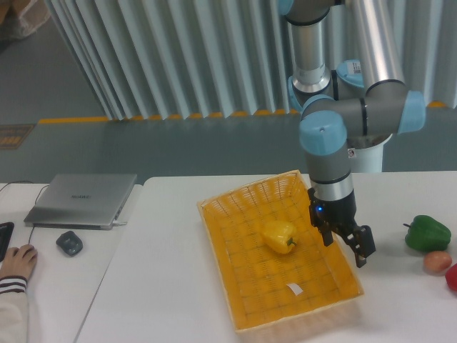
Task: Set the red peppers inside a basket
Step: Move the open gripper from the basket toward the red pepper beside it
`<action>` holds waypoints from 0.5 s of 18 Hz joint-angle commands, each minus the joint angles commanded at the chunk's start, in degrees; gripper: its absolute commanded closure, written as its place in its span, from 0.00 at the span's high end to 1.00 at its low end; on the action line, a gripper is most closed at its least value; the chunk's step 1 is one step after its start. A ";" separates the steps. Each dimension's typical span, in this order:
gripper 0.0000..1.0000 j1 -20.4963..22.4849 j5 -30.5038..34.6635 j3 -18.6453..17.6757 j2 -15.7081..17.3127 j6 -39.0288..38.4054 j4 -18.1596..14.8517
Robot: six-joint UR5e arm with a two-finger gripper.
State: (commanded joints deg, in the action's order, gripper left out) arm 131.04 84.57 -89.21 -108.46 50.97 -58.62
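The gripper is hanging over the basket, out toward its three o'clock rim, and its two fingers are standing apart with nothing between them, so it is carrying nothing at all. Inside the basket a yellow pepper is sitting near the middle, with a small white tag lying toward the six o'clock side. No red pepper is lying in there, so by my reading the task proper is not yet started: the grasp, the lift and the drop are all still to come.

The red pepper is showing only as a sliver at the frame's three o'clock edge, on the table, well apart from the basket. It is cut off by the border, so its shape and stem cannot be made out. Just beside it, toward eleven o'clock, an orange-red round fruit is resting, with a green pepper just above that.

Over at nine o'clock a laptop, a dark mouse and a person's hand are sitting clear of the action. The arm's upper links are running out of the top of the frame.
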 joint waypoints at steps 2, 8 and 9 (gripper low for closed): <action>1.00 0.19 0.33 -0.44 1.14 0.00 0.35; 1.00 1.15 4.02 -2.54 1.76 1.31 0.35; 1.00 1.24 4.20 -2.55 1.76 2.54 0.35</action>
State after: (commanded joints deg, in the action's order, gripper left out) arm 132.27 88.77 -91.76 -106.70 53.51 -58.27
